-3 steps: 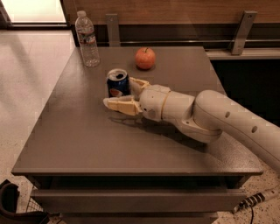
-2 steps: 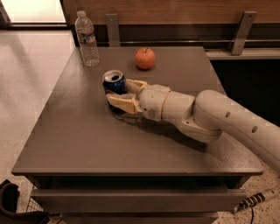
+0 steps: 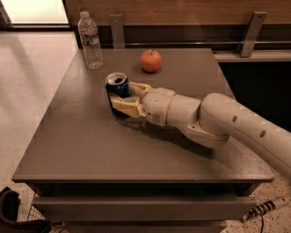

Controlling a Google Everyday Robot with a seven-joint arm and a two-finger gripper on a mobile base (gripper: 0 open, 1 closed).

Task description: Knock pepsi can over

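Camera view: the gripper (image 3: 122, 94) lies low on the table (image 3: 68, 150), fingers closed, gripping the pepsi can (image 3: 117, 85) at its tip. The can seems to lean. Gripping it likely lets the hand topple it. An apple (image 3: 150, 60) sits just beyond.

Probably an office or lab common area rather than a home: polished pale floor (image 3: 27, 91), wood-panelled wall (image 3: 182, 11) with metal brackets (image 3: 250, 34), plain grey tabletop (image 3: 91, 145), loose cable (image 3: 266, 207) on the floor. Robot hand (image 3: 122, 93) low over the tabletop, fingers closed around the pepsi can (image 3: 117, 84).
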